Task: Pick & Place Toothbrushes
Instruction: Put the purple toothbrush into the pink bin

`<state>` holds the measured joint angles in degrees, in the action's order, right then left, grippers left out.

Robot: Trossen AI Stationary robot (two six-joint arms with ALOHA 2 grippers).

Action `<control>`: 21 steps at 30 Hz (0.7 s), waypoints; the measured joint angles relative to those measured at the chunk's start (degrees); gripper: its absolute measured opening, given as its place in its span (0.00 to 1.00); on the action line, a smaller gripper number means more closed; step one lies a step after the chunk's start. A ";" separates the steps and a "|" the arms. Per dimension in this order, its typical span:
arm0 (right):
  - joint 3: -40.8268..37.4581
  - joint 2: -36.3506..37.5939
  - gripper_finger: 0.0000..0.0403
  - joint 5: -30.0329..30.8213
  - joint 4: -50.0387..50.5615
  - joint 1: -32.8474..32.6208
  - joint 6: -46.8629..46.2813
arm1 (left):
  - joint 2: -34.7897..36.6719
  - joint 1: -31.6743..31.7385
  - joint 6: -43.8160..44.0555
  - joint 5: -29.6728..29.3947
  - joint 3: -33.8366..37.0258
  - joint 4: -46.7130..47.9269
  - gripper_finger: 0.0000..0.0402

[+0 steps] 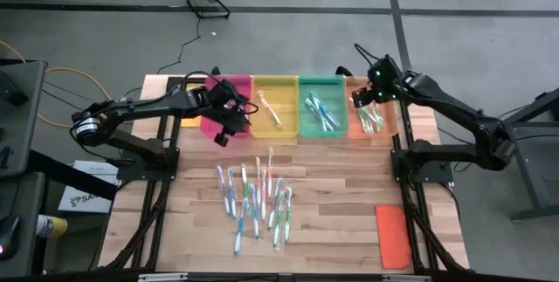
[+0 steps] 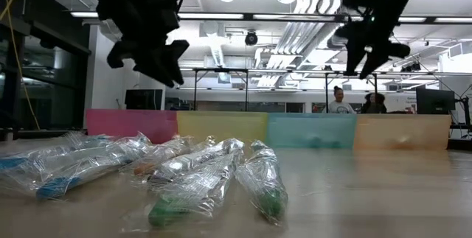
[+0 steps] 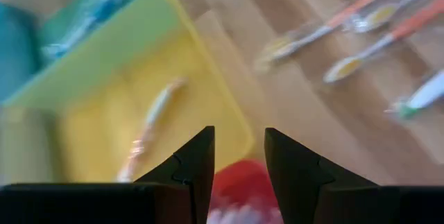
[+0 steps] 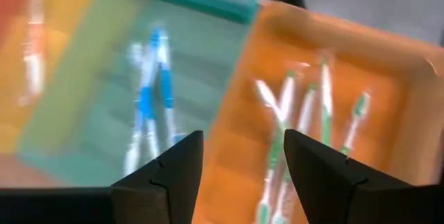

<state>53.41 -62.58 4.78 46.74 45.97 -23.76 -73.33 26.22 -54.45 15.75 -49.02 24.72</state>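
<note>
The left end effector [image 3: 239, 165] shows its two dark fingers [image 3: 194, 165] parted, with nothing between them. Beyond the fingers lies a yellow tray [image 3: 132, 64] holding one toothbrush [image 3: 149, 130]. A red tray edge [image 3: 239, 182] appears in the gap between the fingers. A teal tray [image 3: 17, 47] adjoins the yellow one. Several loose toothbrushes [image 3: 361, 19] with orange handles lie on the wooden desk [image 3: 305, 92] beside the yellow tray.
</note>
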 joint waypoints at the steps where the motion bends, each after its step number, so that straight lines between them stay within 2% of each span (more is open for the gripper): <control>1: 0.00 1.09 0.49 0.48 0.00 -1.71 -0.12 | -0.01 -0.39 0.63 0.38 0.83 -0.21 0.30; 9: 0.00 7.58 0.49 7.57 0.05 -17.32 -2.96 | -0.09 -7.93 1.15 0.41 4.89 5.64 0.30; 18: 0.00 8.85 0.49 13.41 0.36 -32.70 -6.59 | -0.09 -18.04 1.82 -0.57 4.88 19.22 0.30; 21: 0.00 8.85 0.49 14.76 0.35 -36.25 -6.95 | -0.09 -20.63 1.82 -3.53 4.88 21.56 0.30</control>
<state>53.41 -53.74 19.54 47.09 9.72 -30.71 -73.43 5.59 -52.63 12.22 -44.14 46.28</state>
